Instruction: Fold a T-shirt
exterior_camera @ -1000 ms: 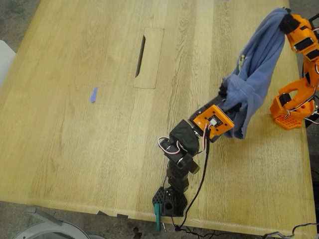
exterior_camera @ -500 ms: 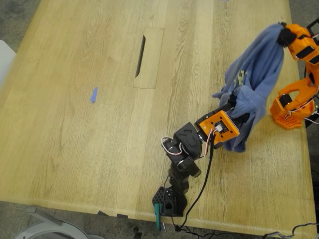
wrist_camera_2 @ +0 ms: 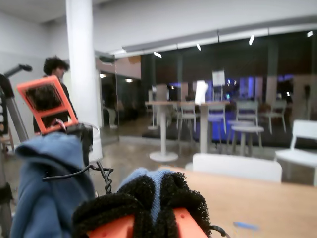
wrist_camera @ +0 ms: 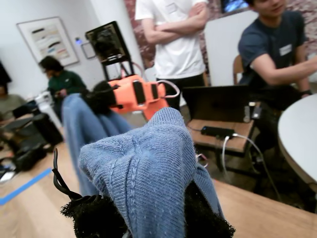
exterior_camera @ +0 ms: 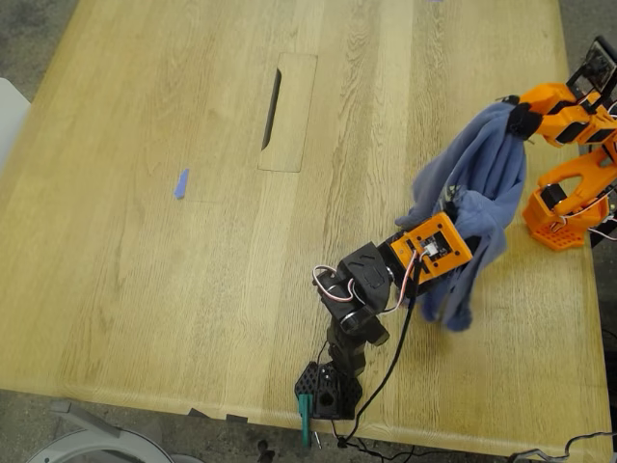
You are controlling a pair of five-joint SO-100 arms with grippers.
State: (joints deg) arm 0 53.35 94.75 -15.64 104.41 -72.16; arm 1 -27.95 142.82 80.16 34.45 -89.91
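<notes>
In the exterior view, the T-shirt (exterior_camera: 482, 183) is hanging bunched in the air above the counter (exterior_camera: 193, 289), near the exterior view's right edge, strung between the two arms. My first gripper (exterior_camera: 449, 201), on the black arm, is clamping the lower bunch, with cloth drooping past its orange camera mount toward the counter. My second gripper (exterior_camera: 521, 118), on the orange arm, is pinching the upper end. A small blue scrap (exterior_camera: 180, 183) is lying well apart on the exterior view's left.

In the first wrist view, my first gripper (wrist_camera: 148, 218) is squeezing a thick fold of the T-shirt (wrist_camera: 148, 163) between its black foam pads (wrist_camera: 94, 218). Beyond it, the orange arm (wrist_camera: 133, 94) is holding another part of the cloth, and people are standing and sitting in the background.

In the second wrist view, my second gripper (wrist_camera_2: 148, 203) is closing its foam pads (wrist_camera_2: 109, 208) on a sliver of the T-shirt (wrist_camera_2: 151, 181), while the rest is bulging beside it under the other arm's orange mount (wrist_camera_2: 44, 101).
</notes>
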